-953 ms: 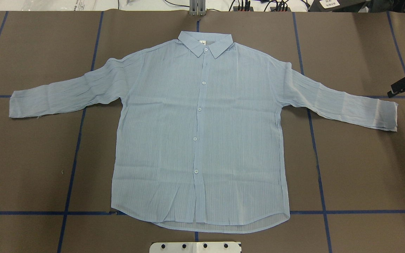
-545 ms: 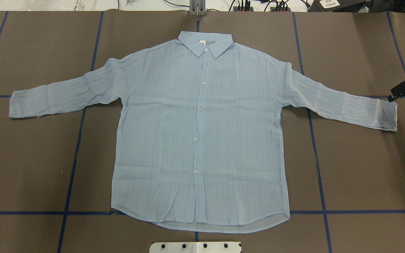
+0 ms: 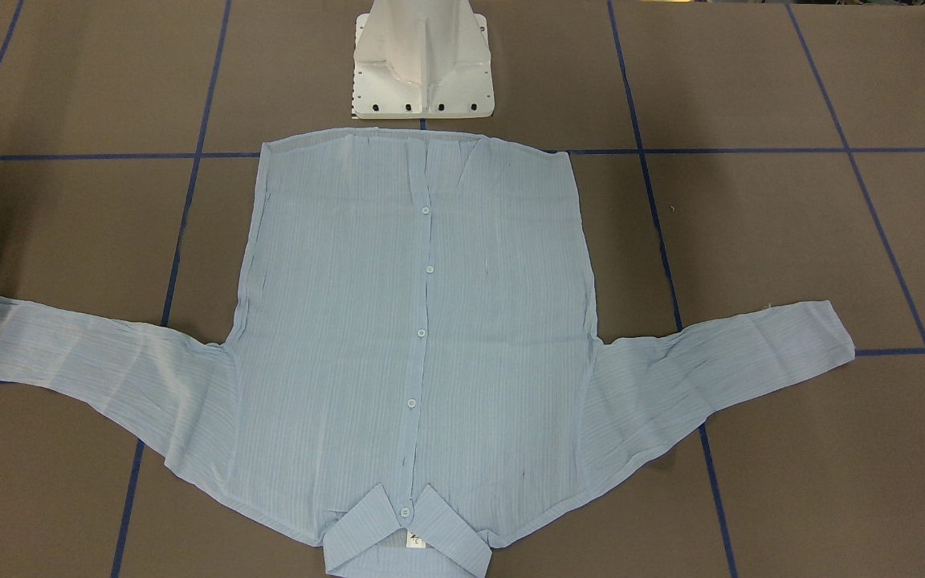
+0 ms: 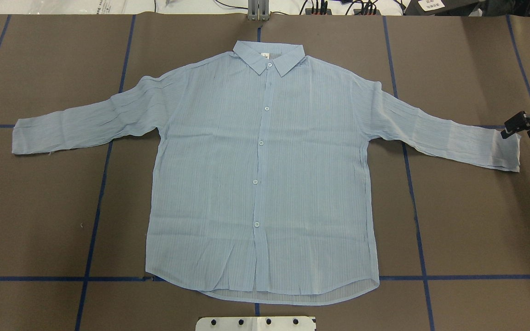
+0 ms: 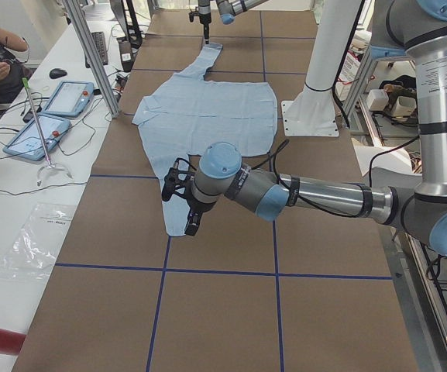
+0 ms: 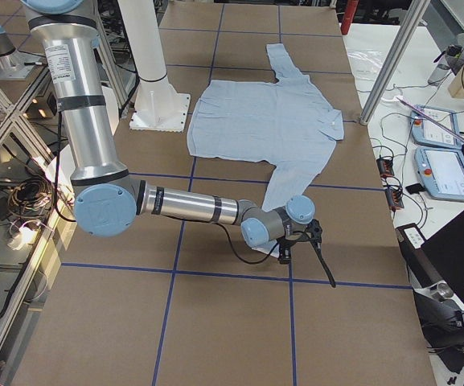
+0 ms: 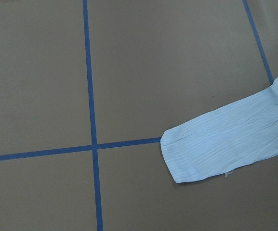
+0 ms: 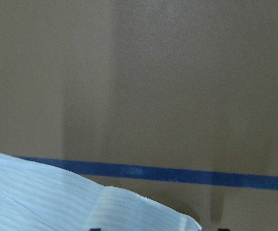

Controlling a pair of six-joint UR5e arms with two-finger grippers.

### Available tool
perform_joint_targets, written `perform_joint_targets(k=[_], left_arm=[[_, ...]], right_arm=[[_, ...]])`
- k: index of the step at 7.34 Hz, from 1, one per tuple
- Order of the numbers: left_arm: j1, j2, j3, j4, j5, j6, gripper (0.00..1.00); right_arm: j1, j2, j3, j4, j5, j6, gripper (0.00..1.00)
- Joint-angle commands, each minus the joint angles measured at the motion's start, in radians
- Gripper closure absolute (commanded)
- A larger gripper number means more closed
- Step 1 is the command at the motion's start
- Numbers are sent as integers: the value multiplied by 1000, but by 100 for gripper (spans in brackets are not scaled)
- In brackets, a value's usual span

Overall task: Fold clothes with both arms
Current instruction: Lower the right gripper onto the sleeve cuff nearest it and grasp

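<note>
- shirt (image 4: 265, 174) lies flat, buttoned and front up in the middle of the brown worktop (image 4: 39, 207). its collar is at the far side, its hem is near the robot, and both sleeves are spread out sideways.
- left sleeve cuff (image 4: 21, 138) rests free at the left end. the left tool (image 5: 190, 225) hangs above that sleeve end. its jaws are wide open.
- the body of the garment shows no fold yet, so the step in hand looks like the reach for the sleeve ends, at the very start of the task.
- right sleeve cuff (image 4: 509, 147) lies at the right end. the right tool (image 4: 517, 131) sits low at its far corner, jaws wide and holding nothing. in its wrist view that corner lies between the two tips.
- next, i judge, the right tool must drop to the worktop and pinch both thin layers without shoving them. the left must do the same, and then the cuffs go inward over the body.
</note>
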Motion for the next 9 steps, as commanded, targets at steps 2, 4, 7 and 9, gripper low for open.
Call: perform_joint_targets(k=[2, 4, 7, 9], left_arm=[[0, -1, 2, -1, 1, -5, 0], [0, -1, 2, 0, 0, -6, 0], [0, -2, 2, 0, 2, -2, 0], [0, -2, 2, -1, 2, 0, 0]], right_arm=[[-2, 0, -13, 0, 0, 0, 28], [-2, 2, -15, 0, -3, 0, 32], [-2, 5, -24, -2, -8, 0, 42], [-2, 5, -27, -2, -8, 0, 51]])
